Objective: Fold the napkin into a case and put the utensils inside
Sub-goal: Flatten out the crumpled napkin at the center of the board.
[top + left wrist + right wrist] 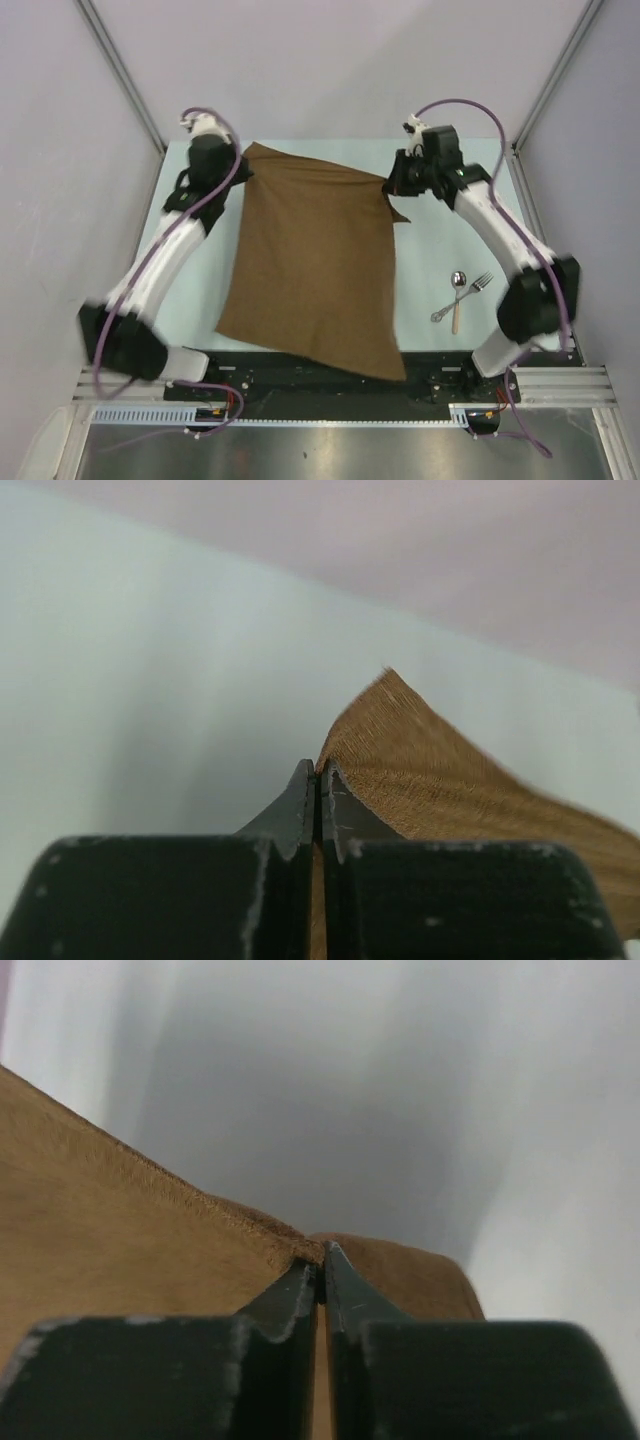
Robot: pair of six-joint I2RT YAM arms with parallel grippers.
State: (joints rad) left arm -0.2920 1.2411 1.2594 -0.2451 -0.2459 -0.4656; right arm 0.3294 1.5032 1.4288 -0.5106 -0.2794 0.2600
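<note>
The dark-brown napkin (315, 270) hangs stretched and lifted at its far edge, its near corner reaching the table's front edge. My left gripper (243, 172) is shut on the napkin's far left corner (400, 740). My right gripper (390, 185) is shut on the far right corner (290, 1245), where a small flap of cloth droops down. In both wrist views the black jaws meet with cloth pinched between them. The utensils lie on the table at the right: a fork and a spoon with a pale tan handle (468, 300), crossing each other.
The pale green table (425, 265) is fenced by grey walls and metal posts at the back corners. A black rail (330, 385) runs along the front edge between the arm bases. The right arm's elbow (540, 295) stands close beside the utensils.
</note>
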